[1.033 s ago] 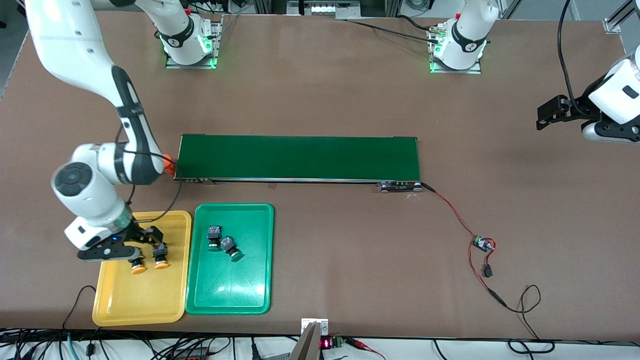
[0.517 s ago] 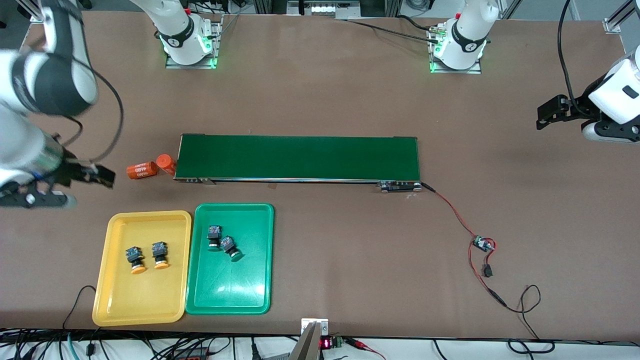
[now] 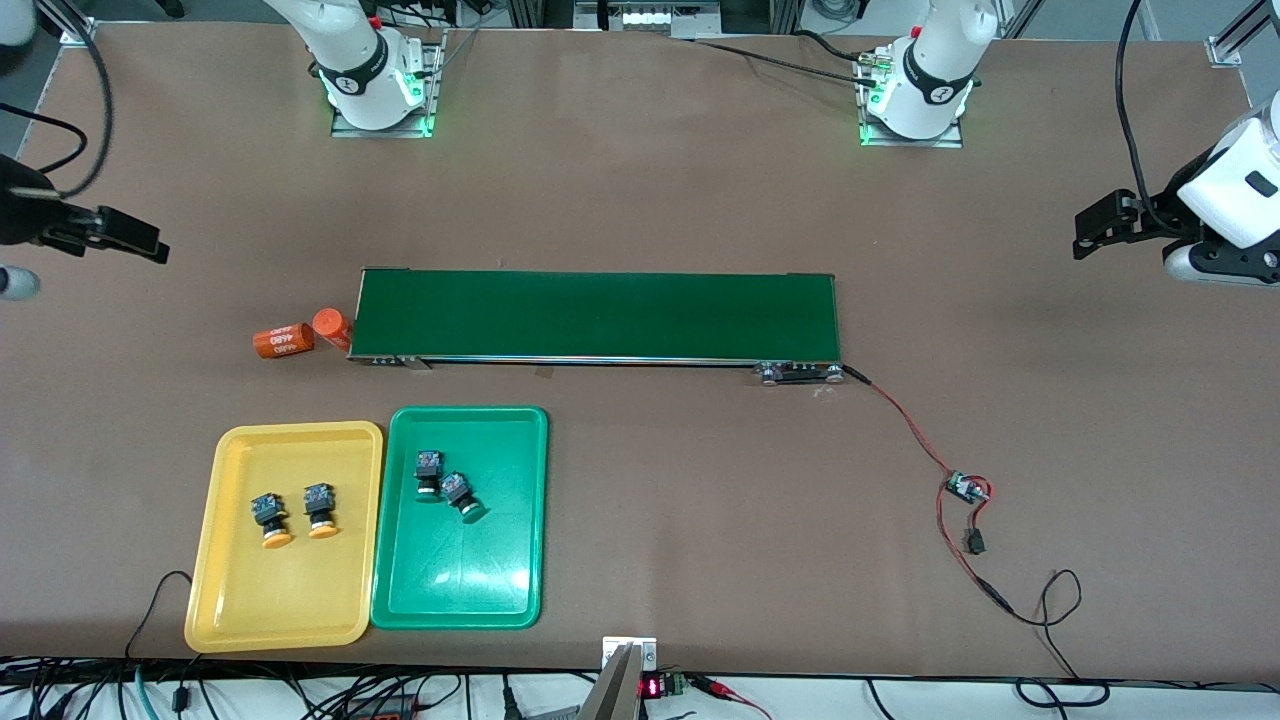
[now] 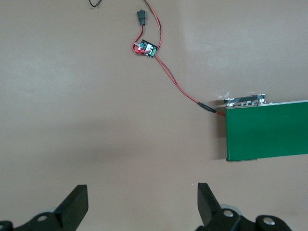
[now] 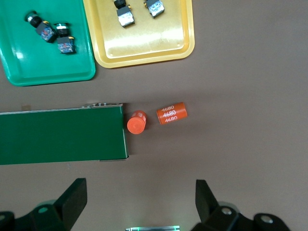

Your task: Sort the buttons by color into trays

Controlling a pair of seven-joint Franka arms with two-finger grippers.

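Two yellow-orange buttons (image 3: 268, 515) (image 3: 320, 508) lie side by side in the yellow tray (image 3: 290, 590). Beside it, the green tray (image 3: 460, 570) holds two green buttons (image 3: 428, 472) (image 3: 461, 495) that touch each other. My right gripper (image 3: 85, 262) hangs open and empty in the air at the right arm's end of the table, well away from both trays. The right wrist view looks down on the green tray (image 5: 48, 72) and the yellow tray (image 5: 144, 48) past its open gripper (image 5: 139, 202). My left gripper (image 3: 1090, 235) waits open over bare table at the left arm's end, empty between its fingers (image 4: 143, 207).
A long dark-green conveyor belt (image 3: 600, 315) crosses the middle of the table. Two orange cylinders (image 3: 283, 341) (image 3: 332, 326) marked 4680 sit at its end toward the right arm. A small circuit board (image 3: 966, 488) with red wires lies toward the left arm's end.
My right arm has risen off the yellow tray and swung away toward its end of the table. Both yellow-orange buttons stay in the tray. The left arm has not moved.
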